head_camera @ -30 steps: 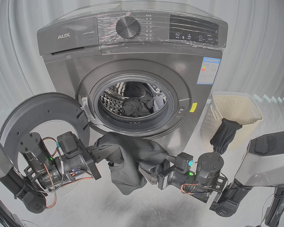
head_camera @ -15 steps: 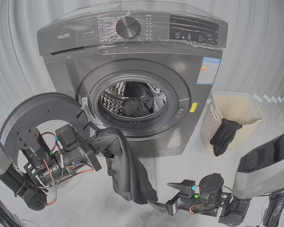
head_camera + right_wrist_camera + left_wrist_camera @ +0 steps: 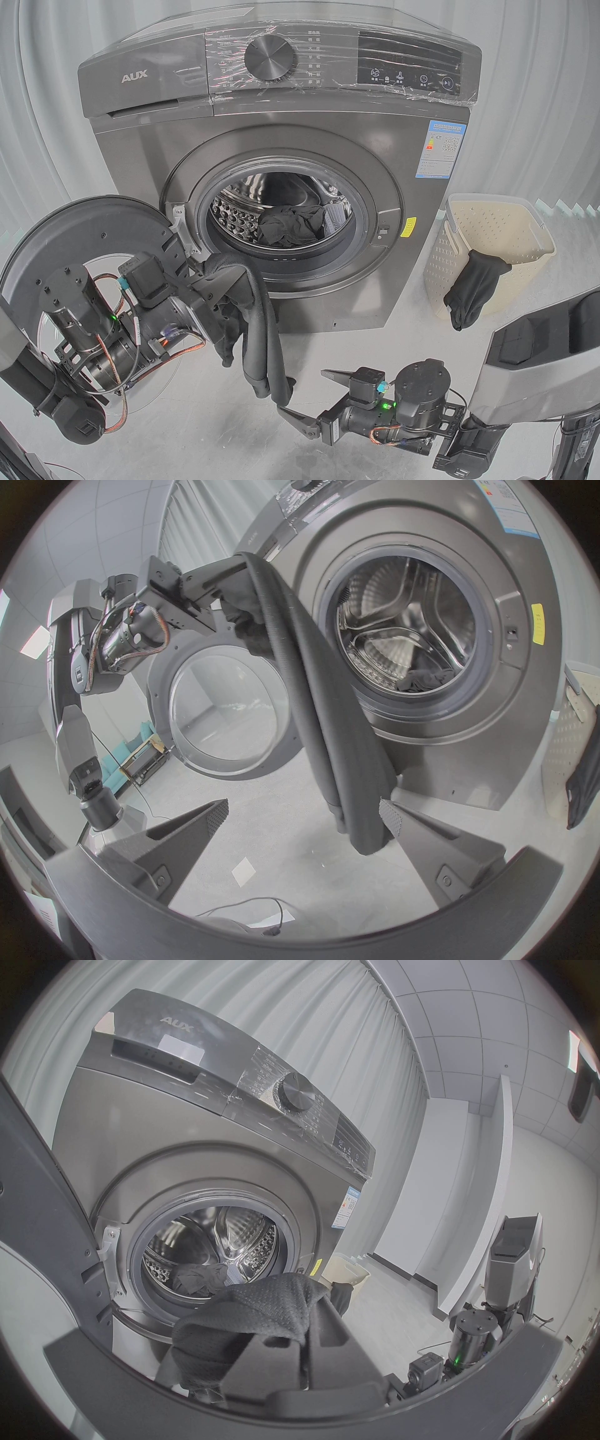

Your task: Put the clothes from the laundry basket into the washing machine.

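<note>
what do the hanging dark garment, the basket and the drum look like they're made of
Garment: soft knit cloth, matte dark grey; it drapes in limp folds and shows a fine dotted texture close up.
Basket: likely rigid plastic, matte cream; moulded walls with rows of small holes.
Drum: metal, probably stainless steel; bright reflective surface with punched holes.

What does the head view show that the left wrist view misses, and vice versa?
Head view: the open right hand, low by the hem of the hanging dark garment. Left wrist view: ceiling tiles and a white wall. Both: the washing machine, clothes in its drum, and the left hand gripping the garment.
</note>
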